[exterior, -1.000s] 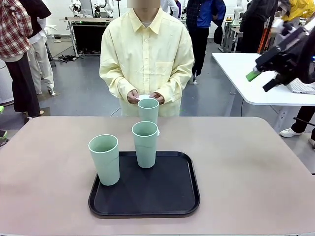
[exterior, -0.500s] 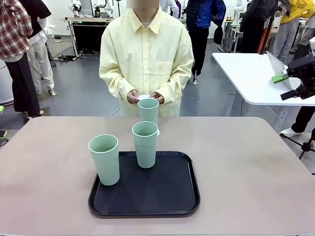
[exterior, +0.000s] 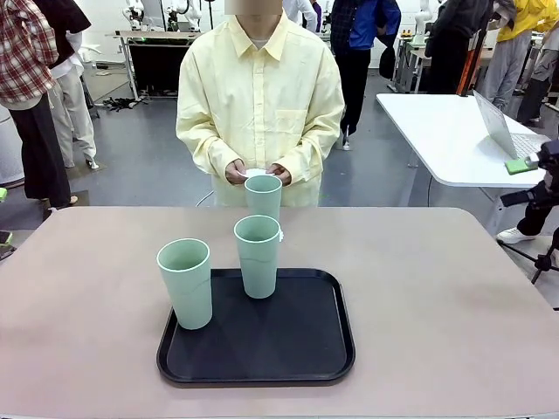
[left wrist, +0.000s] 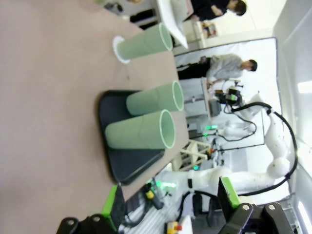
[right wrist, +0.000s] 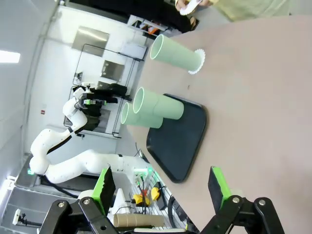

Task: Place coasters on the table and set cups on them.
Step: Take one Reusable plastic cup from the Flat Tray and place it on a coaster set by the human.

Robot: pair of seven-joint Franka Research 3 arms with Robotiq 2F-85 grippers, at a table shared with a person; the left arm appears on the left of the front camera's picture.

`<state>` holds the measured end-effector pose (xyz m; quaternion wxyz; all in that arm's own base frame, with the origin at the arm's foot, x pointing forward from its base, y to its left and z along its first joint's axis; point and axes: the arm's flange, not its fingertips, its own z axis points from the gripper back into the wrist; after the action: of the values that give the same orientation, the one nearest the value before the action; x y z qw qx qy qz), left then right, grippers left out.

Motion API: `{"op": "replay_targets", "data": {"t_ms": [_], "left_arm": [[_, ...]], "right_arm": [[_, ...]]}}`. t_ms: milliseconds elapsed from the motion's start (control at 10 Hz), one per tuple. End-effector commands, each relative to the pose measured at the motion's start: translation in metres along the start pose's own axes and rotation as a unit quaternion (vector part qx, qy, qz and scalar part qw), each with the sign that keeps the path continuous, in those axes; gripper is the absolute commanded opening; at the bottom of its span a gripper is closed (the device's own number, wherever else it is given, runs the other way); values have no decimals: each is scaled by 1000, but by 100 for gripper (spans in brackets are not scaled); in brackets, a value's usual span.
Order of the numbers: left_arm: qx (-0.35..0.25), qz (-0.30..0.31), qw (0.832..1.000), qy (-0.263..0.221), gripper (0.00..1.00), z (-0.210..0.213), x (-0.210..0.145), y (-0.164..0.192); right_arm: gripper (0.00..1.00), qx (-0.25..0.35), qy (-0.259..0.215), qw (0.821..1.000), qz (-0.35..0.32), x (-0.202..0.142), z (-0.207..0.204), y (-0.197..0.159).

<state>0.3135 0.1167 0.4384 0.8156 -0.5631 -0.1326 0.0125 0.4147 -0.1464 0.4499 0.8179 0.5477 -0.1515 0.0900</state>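
Mint-green matte tumbler point(exterior: 263, 196) sits on its scalloped white coaster point(right wrist: 197, 62) at the beige bench's point(exterior: 437, 297) far edge. Two more tumblers point(exterior: 258, 256) wait on the black tray point(exterior: 297, 353), presumably for coasters. The left hand point(left wrist: 168, 200) and right hand point(right wrist: 161, 187) gape empty.

A smooth grey floor point(exterior: 140, 166) spreads across the room; a white rounded-corner table point(exterior: 428, 122) with an open silver laptop point(exterior: 496, 127) stands at right.
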Motion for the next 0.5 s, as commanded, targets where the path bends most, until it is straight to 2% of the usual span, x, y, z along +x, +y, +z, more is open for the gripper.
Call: {"op": "replay_targets", "data": {"t_ms": [0, 400], "left_arm": [[-7, -4, 1000, -3, 100, 1, 0, -1], [-7, -4, 1000, -3, 100, 1, 0, -1]], "right_arm": [[100, 23, -5, 1000, -19, -6, 3, -24], [100, 45, -3, 997, -58, -18, 5, -55]]}}
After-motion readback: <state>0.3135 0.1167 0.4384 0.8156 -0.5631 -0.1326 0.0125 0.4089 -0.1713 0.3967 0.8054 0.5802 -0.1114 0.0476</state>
